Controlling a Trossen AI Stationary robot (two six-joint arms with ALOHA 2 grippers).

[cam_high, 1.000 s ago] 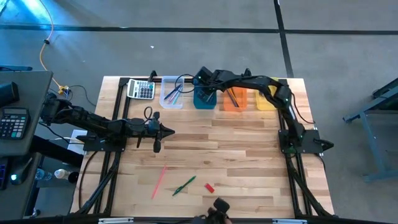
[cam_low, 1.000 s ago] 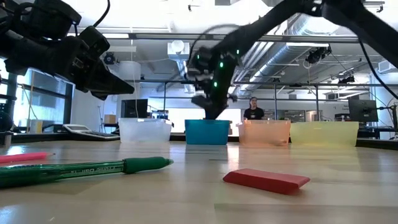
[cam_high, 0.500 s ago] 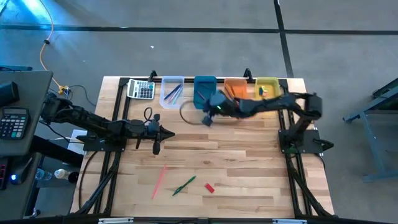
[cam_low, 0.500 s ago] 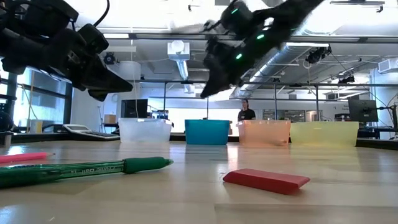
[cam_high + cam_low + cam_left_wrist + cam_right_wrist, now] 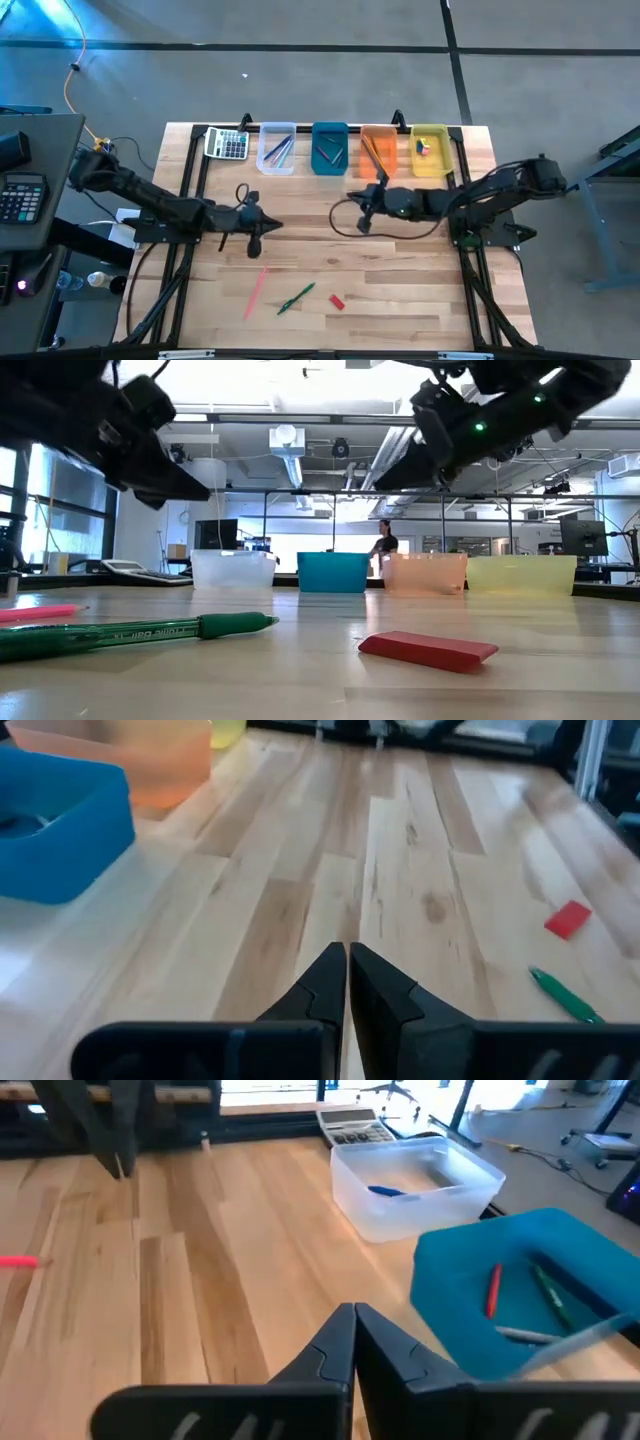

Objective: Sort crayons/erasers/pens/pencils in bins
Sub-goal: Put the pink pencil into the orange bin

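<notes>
While both closed end effectors hover, red eraser [image 5: 337,301] well apart

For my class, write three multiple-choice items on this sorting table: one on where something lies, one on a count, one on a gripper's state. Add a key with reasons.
1. Where does the red eraser lie?
A. In the yellow bin
B. On the bare table near the green pen
C. On the calculator

2. How many bins stand in the row at the table's far edge?
A. Two
B. Three
C. Four

3. How are the left gripper's fingers?
A. Shut with nothing between them
B. Spread wide
C. Clamped on a pencil

Key:
1 B: the high view shows it on the wood beside the green pen, far from the yellow bin.
2 C: the clear bin, blue bin, orange bin and yellow one stand side by side.
3 A: in the left wrist view the left gripper has its fingertips together, with nothing between them.
</notes>
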